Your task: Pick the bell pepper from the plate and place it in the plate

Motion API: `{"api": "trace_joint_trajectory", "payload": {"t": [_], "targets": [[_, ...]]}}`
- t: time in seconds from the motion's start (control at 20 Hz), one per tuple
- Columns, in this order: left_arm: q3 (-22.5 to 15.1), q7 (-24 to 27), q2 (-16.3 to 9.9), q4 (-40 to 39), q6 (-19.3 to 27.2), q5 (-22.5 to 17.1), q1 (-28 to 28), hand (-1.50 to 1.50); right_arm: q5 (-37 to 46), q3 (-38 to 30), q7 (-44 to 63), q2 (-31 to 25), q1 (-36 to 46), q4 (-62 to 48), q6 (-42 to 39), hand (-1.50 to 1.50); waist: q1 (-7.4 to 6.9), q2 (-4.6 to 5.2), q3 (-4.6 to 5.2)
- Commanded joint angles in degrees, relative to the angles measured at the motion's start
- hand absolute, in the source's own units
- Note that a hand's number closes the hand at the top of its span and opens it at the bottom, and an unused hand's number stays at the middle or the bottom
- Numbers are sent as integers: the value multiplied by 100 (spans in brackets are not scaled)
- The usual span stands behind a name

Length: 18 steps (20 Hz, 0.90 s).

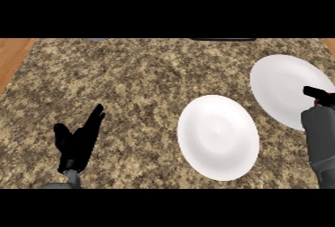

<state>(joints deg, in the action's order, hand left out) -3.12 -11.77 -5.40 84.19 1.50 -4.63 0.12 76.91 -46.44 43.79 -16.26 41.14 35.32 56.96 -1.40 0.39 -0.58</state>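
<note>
**Right hand at the far plate, pepper hardly visible**

The right hand point(318, 95) is over the lower right edge of the far plate point(281, 84); I cannot tell if its fingers are apart or together. A small red spot beside this hand may be the pepper point(317, 102). The near plate point(218, 137) lies just left of the far plate. The left hand point(77, 142) rests well left of it, fingers straight and together, only the thumb apart.

Left hand point(77, 144) at lower left, open, fingers straight up, thumb out, resting; right forearm point(319, 144) along right edge, right hand point(318, 96) mostly out of view.
</note>
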Motion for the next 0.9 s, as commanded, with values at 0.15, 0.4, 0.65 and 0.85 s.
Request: {"api": "trace_joint_trajectory", "payload": {"t": [0.15, 0.4, 0.65, 0.85], "targets": [[-51, 120, 31, -313, -34, 87, 177, 0, -1546, 134, -1756, 179, -113, 423, 1331, -150, 34, 13, 28], [37, -22, 0, -163, -50, -8, 200, 0, -2744, 267, -2412, 373, -392, 1157, 1434, -150, 105, -34, 42], [-19, 18, 132, -142, 83, 91, 329, 0, -4090, 847, -3071, 905, -1272, 2659, 827, -150, 190, -64, 51], [201, -58, -23, -277, -107, -111, 143, 0, -4418, 1445, -3219, 1579, -2071, 3841, 364, -150, 243, -75, 60]]}}
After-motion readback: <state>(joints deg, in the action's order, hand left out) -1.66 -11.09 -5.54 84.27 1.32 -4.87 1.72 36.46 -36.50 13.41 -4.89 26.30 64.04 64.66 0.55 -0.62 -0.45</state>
